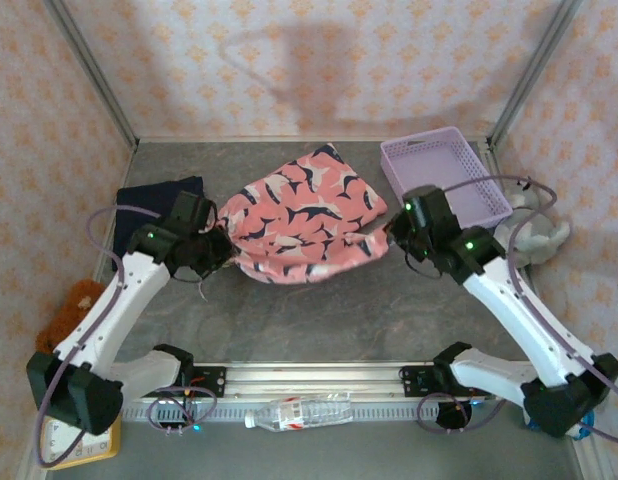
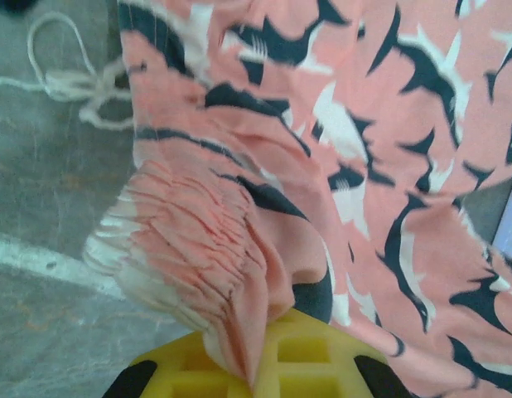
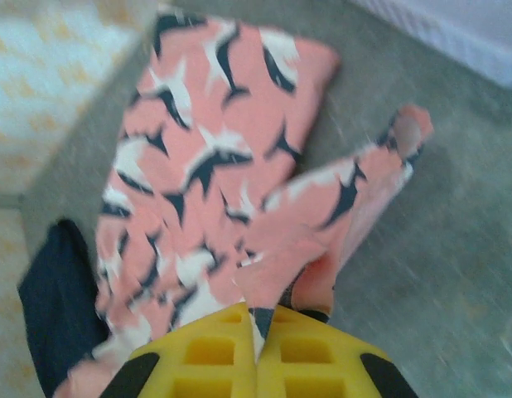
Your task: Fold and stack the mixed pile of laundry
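Salmon-pink shark cloth (image 1: 304, 215) is held between both sets of jaws. Its gathered edge is pinched by the left gripper (image 2: 264, 365), its opposite corner by the right gripper (image 3: 258, 340). Navy cloth (image 1: 154, 200) lies just beside the left jaws.

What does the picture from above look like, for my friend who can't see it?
The left gripper and the right gripper each pinch one end of a pink shark-print cloth, which is held up over a grey table. A dark navy cloth lies at the left, and a lavender basket sits at the back right.
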Available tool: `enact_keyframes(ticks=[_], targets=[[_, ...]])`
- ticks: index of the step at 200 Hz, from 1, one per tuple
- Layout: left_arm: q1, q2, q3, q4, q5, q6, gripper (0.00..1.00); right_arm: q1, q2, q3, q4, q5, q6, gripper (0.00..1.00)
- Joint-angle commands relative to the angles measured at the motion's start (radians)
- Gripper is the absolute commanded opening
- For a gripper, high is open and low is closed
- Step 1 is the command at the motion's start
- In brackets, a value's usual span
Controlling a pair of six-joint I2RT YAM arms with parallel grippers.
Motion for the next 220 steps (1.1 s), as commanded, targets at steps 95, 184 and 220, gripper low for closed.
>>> enact_keyframes(ticks=[95, 184, 220], targets=[[0.233, 0.483, 0.315, 0.084, -0.131, 0.062, 0.01, -0.113, 1.158, 1.203, 0.109, -0.158, -0.263, 0.18], [0.202, 0.659, 0.484, 0.012, -0.056, 0.164, 0.83, -0.132, 1.226, 1.186, 0.13, -0.384, -0.299, 0.79], [0.111, 0.611, 0.37, 0.085, -0.061, 0.17, 0.79, -0.128, 1.085, 0.864, 0.128, -0.31, -0.346, 0.76]])
